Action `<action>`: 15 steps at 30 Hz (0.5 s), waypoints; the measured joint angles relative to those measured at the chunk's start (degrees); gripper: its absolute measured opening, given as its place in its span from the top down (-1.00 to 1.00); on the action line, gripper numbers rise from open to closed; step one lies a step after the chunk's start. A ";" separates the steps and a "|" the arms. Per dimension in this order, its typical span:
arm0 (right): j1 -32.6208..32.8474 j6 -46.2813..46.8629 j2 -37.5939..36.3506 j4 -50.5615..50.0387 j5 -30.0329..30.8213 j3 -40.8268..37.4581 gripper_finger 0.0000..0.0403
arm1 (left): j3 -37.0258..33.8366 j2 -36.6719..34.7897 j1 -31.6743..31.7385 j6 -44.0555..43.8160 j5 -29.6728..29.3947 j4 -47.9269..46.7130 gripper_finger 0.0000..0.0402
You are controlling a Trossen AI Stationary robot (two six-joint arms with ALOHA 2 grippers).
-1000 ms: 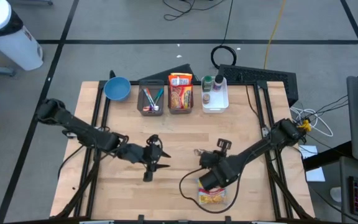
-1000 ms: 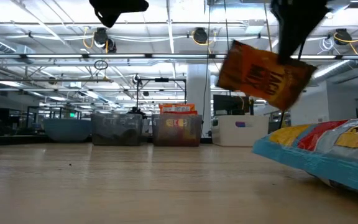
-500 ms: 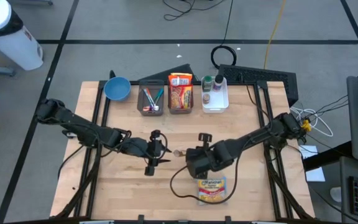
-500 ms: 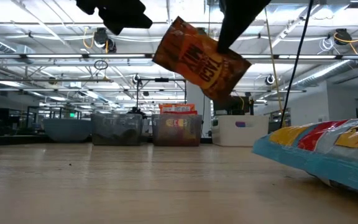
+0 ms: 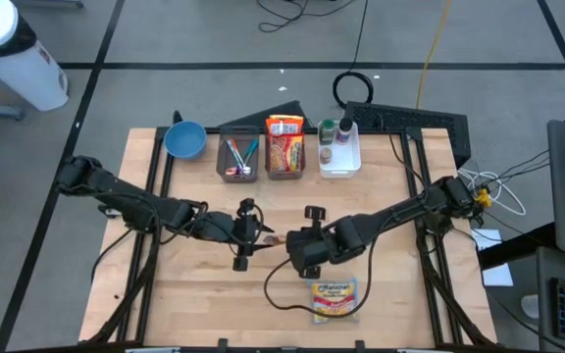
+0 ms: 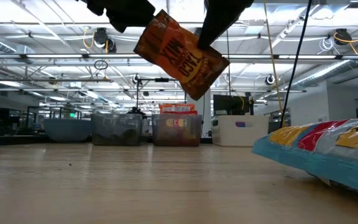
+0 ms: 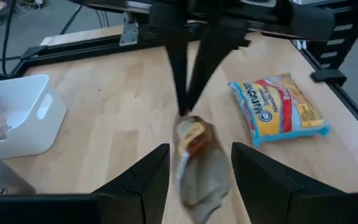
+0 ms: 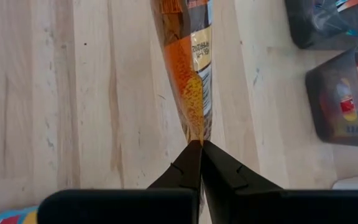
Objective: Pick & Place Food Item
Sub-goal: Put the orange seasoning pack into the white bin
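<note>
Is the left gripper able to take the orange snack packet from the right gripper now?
Probably yes: the orange snack packet hangs from the shut right gripper between the left gripper's open fingers, nothing between.

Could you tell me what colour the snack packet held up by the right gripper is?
The snack packet is orange with dark brown lettering; the low view shows it best.

Bright even overhead strip lighting, soft faint shadows, blurred snack packet (image 7: pixel 197 162) close to left wrist camera
</note>
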 joint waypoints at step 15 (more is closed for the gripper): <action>-0.79 -1.30 0.00 2.12 -1.31 0.00 1.00 | 0.00 0.05 0.80 -0.36 2.54 2.58 0.10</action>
